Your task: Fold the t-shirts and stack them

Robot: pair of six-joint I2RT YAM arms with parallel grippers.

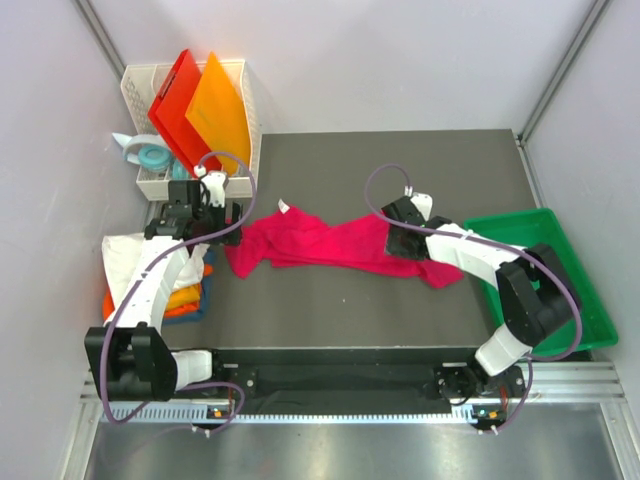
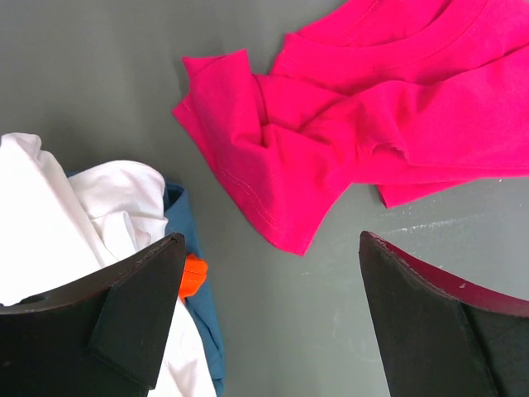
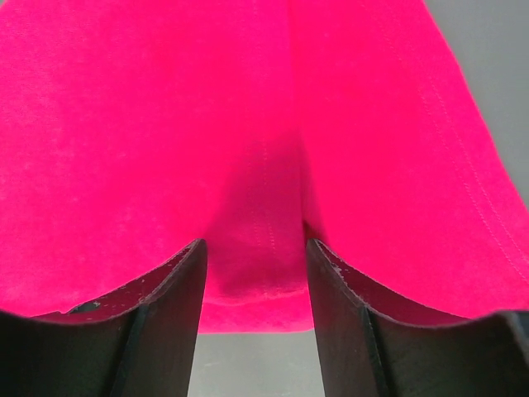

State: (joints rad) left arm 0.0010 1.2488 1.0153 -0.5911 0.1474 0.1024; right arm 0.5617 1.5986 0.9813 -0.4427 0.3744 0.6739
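My right gripper [image 3: 256,248] is closing on a fold of the crimson-pink shirt [image 1: 320,245] mid-table; my left gripper [image 2: 273,248] is hovering wide apart, the white shirt [image 2: 58,215] crowding at nine o'clock, green tray [image 1: 545,225] at three.

This looks like a robotics lab test cell. Plain pale panels [image 1: 400,60] close in a dark grey table [image 1: 400,160] at the left, top and right of the overhead view. A left arm [image 1: 150,285] and a right arm [image 1: 500,262], both cabled, stand by a slotted aluminium rail [image 1: 570,385] along the bottom. A white basket [image 1: 135,85] of plastic boards [image 1: 172,105] sits at upper left, and a green crate [image 1: 510,228] at right.
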